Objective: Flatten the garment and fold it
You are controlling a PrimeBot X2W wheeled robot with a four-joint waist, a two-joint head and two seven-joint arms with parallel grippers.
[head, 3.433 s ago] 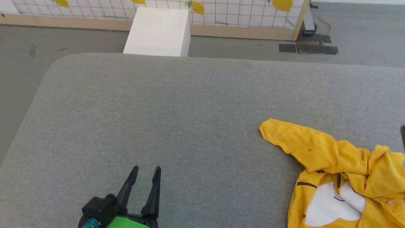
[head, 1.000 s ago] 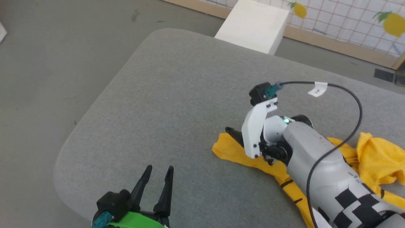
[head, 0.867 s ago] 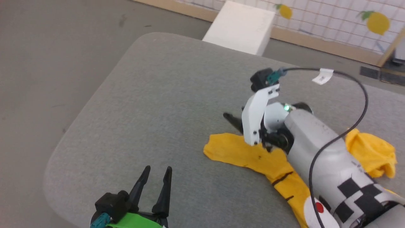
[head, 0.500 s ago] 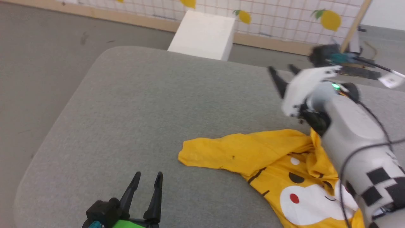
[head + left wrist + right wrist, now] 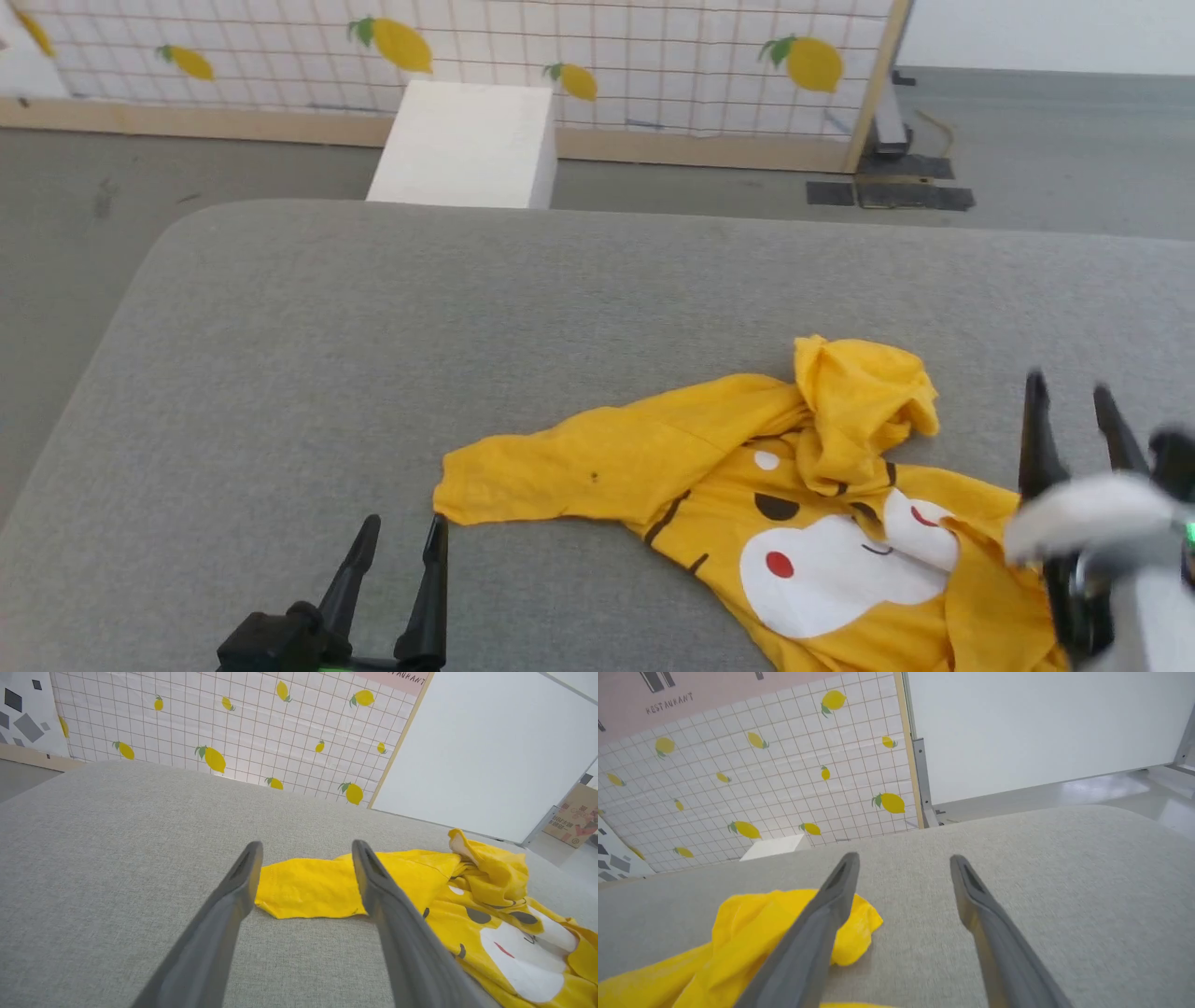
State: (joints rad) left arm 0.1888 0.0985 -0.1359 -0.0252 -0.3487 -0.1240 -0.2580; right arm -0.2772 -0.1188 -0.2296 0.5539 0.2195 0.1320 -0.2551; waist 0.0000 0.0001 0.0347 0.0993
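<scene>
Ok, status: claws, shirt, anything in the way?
Both open, empty: left claw short of the sleeve end, right claw beside the bunched fold. Crumpled shirt on grey pad, unflattened. No obstruction seen.

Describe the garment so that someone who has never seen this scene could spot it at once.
On the grey padded surface, look toward its near right part. The garment lies crumpled, one sleeve stretched left. Its mustard yellow cloth carries a cartoon face with a white patch and red dot, unlike the wall's printed lemons.
</scene>
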